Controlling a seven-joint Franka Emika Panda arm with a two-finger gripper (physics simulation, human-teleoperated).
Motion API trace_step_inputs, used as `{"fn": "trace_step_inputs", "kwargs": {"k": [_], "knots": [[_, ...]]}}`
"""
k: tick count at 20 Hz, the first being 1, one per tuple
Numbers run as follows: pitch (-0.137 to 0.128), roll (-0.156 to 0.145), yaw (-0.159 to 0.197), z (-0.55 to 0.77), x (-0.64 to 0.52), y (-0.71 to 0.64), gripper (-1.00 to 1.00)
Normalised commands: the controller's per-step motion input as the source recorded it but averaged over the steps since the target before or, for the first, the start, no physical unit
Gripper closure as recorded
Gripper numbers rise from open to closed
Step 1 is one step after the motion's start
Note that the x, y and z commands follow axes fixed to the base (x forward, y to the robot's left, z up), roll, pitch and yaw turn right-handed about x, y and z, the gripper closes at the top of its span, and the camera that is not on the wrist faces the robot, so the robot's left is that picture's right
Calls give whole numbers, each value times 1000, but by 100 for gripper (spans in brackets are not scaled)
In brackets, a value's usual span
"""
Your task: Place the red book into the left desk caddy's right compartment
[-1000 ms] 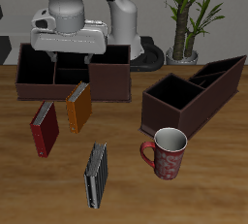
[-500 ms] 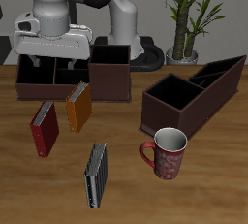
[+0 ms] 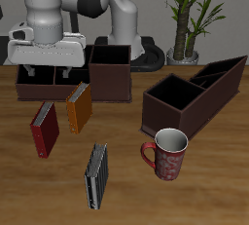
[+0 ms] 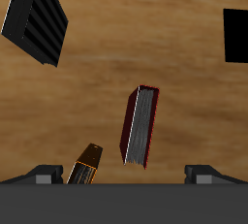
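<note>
- The red book (image 3: 43, 129) stands upright on the counter (image 3: 214, 185), near the orange book (image 3: 78, 107), which stands just beside it and a little farther back.
- In the wrist view the red book (image 4: 139, 126) shows its pale page edges and sits apart from the orange book (image 4: 86, 165); neither touches the fingers.
- The gripper (image 3: 47, 75) hangs above the counter, over the gap between these two books and the square-set caddy (image 3: 73, 68) behind them.
- Its fingers (image 3: 65, 74) are spread wide and hold nothing.
- The left caddy (image 3: 195, 94) stands square-set just behind the red and orange books.
- Its right compartment (image 3: 175, 93), the large square end section, faces the counter's front; I can see no object inside it.
- The grey-black book (image 3: 96, 174) stands nearer the front edge, apart from the other books.
- A red patterned mug (image 3: 167, 152) stands upright just in front of the right caddy.
- A potted plant (image 3: 190, 15) stands at the back, behind the right caddy.
</note>
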Motion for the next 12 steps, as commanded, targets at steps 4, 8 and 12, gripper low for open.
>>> {"fn": "trace_step_inputs", "kwargs": {"k": [4, 8, 12], "knots": [[-4, 78, 14, -190, 127, -7, -100], [-22, -12, 10, -125, 168, -155, -100], [10, -23, -18, -200, 165, -178, -100]]}}
